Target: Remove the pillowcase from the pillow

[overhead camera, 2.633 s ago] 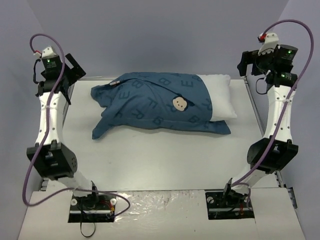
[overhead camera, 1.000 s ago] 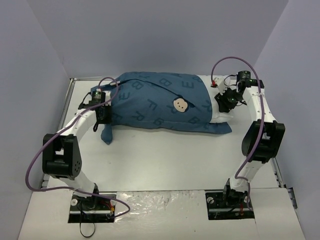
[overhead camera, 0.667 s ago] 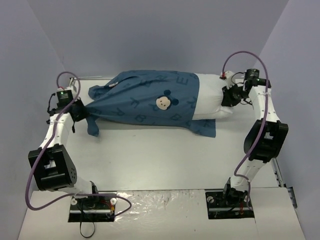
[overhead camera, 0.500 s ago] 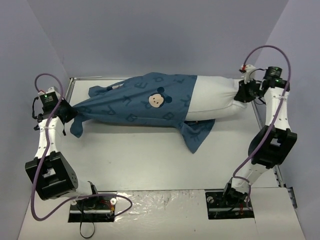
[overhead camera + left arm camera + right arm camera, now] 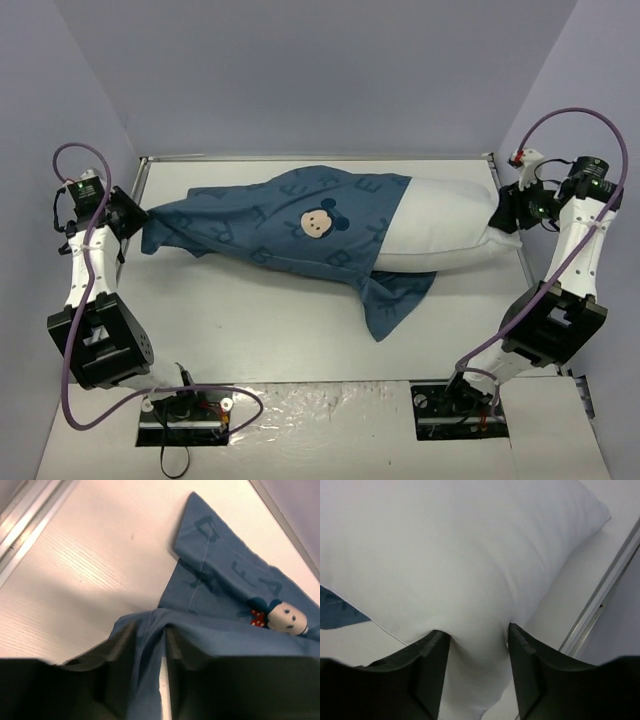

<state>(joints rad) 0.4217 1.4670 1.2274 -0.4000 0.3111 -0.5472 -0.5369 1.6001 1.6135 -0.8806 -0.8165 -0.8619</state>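
The dark teal pillowcase (image 5: 260,225) with its mouse face (image 5: 320,218) lies across the table's far half and covers the left part of the white pillow (image 5: 450,225). The pillow's right part is bare. At the far left, my left gripper (image 5: 138,215) has the case's end between its jaws. In the left wrist view the pillowcase (image 5: 225,585) drapes through my left gripper (image 5: 150,630), with a strip of table showing beside the cloth. At the right, the pillow (image 5: 445,555) bulges between the parted fingers of my right gripper (image 5: 475,632), also visible from above (image 5: 505,212).
A metal rail (image 5: 300,158) rims the white table; it runs close by the left gripper (image 5: 30,525) and the right gripper (image 5: 600,595). A loose flap of the case (image 5: 395,300) trails toward the front. Lilac walls close in the sides and back.
Both arms have pulled farther outward, and more white pillow shows at the right. The stretched case is still taut. Both pairs of jaws have closed in from wide open.
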